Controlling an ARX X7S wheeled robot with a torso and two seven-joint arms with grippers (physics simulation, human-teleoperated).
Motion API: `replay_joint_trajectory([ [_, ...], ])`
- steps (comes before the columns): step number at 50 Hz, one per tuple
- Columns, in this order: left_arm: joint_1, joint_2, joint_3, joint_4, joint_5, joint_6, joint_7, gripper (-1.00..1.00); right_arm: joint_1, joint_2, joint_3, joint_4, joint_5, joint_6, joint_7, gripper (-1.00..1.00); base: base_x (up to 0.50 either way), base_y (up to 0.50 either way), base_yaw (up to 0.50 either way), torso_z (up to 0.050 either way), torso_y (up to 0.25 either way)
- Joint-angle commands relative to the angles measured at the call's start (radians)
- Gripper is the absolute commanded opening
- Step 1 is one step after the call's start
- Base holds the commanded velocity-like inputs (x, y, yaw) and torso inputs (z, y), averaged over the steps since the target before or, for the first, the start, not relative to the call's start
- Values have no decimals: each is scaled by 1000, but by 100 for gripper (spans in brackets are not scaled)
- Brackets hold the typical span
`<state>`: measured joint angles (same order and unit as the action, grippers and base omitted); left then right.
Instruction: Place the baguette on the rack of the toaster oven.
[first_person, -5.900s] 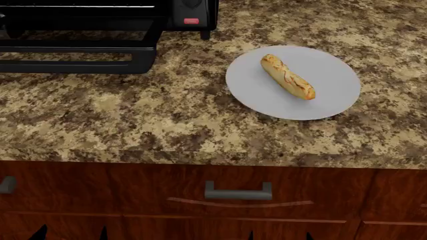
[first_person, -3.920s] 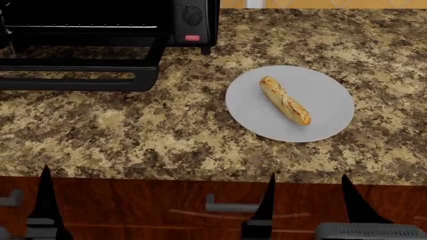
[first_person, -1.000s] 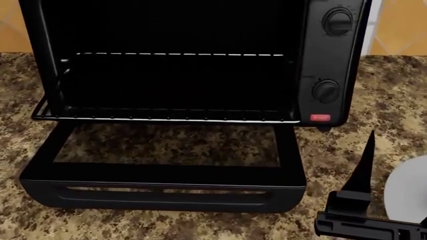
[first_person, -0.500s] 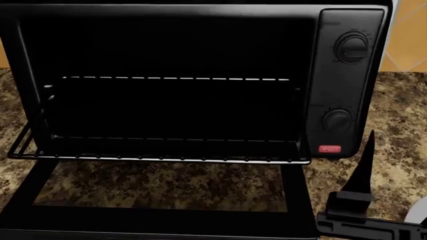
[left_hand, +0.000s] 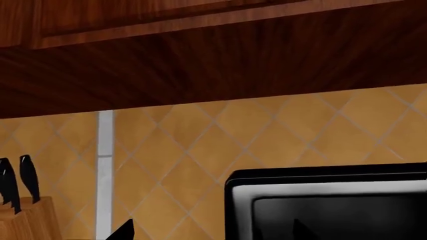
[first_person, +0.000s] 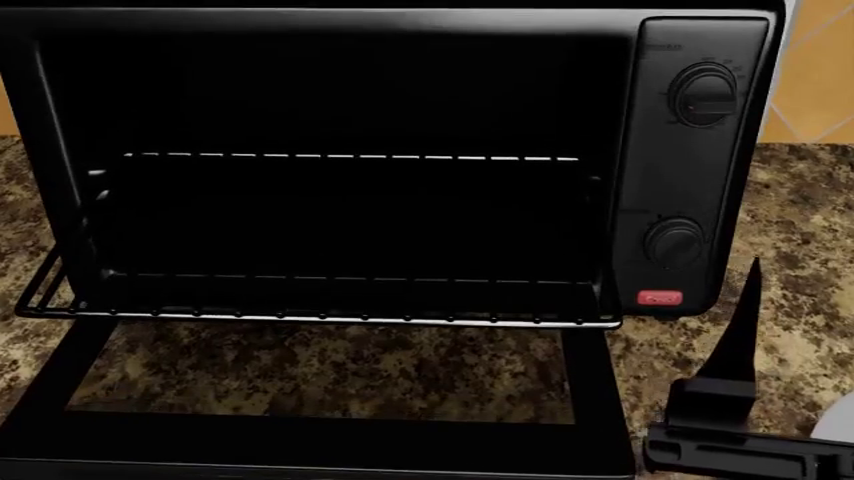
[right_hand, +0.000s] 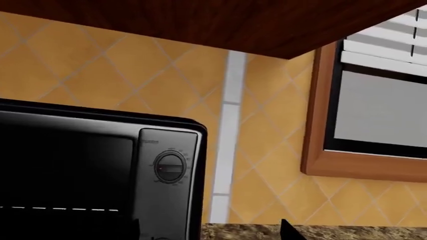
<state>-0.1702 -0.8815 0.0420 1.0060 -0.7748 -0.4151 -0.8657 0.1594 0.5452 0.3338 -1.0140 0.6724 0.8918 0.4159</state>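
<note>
The toaster oven (first_person: 400, 200) stands open on the granite bench (first_person: 801, 250), its rack (first_person: 320, 312) bare — the right end effector (first_person: 741, 400) nearby, its spread indiscernible; baguette unseen.

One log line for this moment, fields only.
toaster oven: door down | rack: bare, front bar forward | baguette: out of view | right claw: right of oven, nothing visibly held | left claw: state unclear
</note>
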Motion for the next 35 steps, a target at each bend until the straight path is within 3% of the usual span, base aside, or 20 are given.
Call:
replay_joint_trajectory([
  [1, -39, 3, 9, -10, -36, -15, -31, 100, 49, 57, 73, -24, 138, 92, 64, 100, 0, 0, 0, 0, 0],
  [5, -80, -14, 34, -12, -84, -73, -56, 100, 40, 77, 74, -23, 156, 80, 82, 100, 0, 0, 0, 0, 0],
  [9, 4, 5, 9, -14, 12, 60, 23, 100, 17, 96, 81, -18, 162, 62, 87, 100, 0, 0, 0, 0, 0],
  [16, -11, 4, 41, -10, 35, 44, 22, 100, -30, 127, 109, 2, 165, 41, 71, 100, 0, 0, 0, 0, 0],
  [35, -51, -1, 74, -15, 29, 18, 14, 100, -55, 258, 213, 92, 308, 209, 107, 100, 0, 0, 0, 0, 0],
])
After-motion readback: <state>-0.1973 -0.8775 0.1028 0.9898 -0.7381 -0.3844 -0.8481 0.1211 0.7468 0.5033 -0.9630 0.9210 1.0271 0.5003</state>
